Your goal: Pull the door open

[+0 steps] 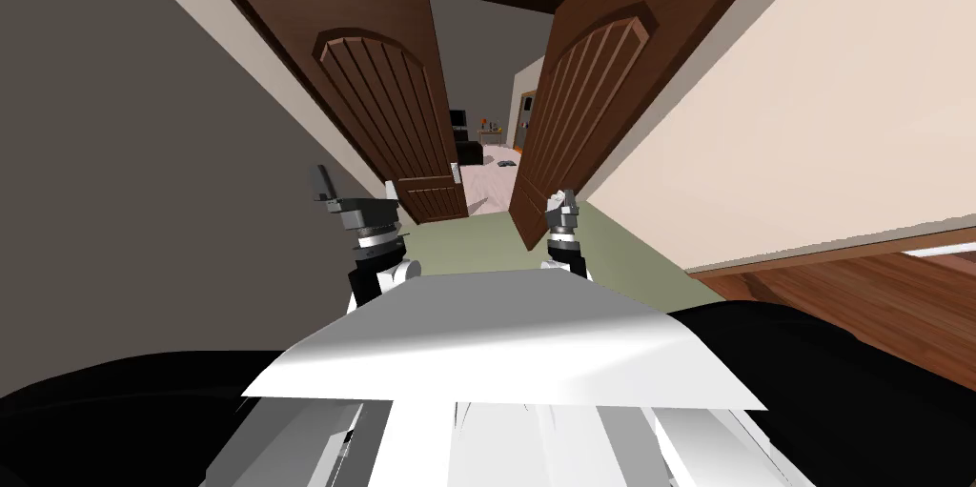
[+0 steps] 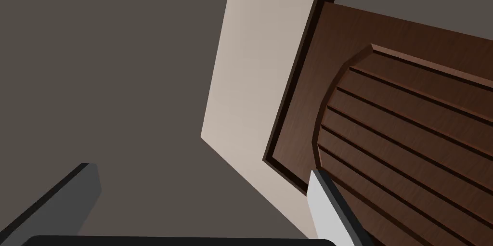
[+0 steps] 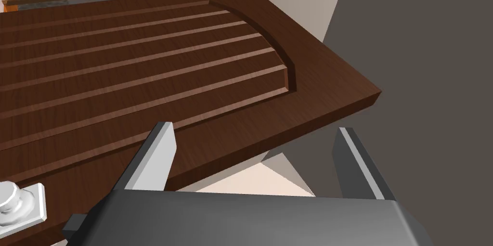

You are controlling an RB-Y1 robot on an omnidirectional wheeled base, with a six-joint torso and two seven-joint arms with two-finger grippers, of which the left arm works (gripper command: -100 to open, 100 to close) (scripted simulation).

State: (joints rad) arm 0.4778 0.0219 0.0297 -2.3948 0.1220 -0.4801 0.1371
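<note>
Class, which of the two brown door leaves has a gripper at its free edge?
The right door leaf: the right gripper, jaws open, sits at its free edge beside the pale knob. The left door leaf has none there.

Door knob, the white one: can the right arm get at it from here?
Probably yes. The right gripper is open close to the brown door, and the white door knob sits just beside one finger with nothing between; a small sideways shift looks enough.
</note>
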